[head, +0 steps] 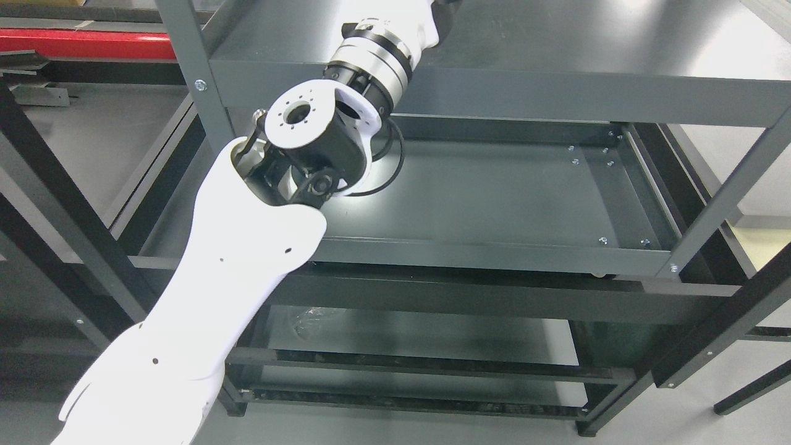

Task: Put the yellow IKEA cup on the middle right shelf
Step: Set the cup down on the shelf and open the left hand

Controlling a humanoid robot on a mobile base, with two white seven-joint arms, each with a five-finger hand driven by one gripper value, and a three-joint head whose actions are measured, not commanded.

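Note:
My left arm (235,247) comes in from the lower left, bends at a black and white elbow joint (309,148) and reaches up over the top shelf (556,55) of a dark grey metal rack. Its wrist (377,55) leaves the picture at the top edge, so the hand is out of view. No yellow cup shows anywhere. The middle shelf (494,191) lies below the top shelf, and its right part shows as bare dark metal. The right arm is not in view.
The rack's upright posts stand at the left (198,80) and right (723,204). A lower shelf (420,340) shows beneath. A black cable loop (389,167) hangs by the elbow. A second rack frame (37,185) and a red bar (86,43) stand at the left.

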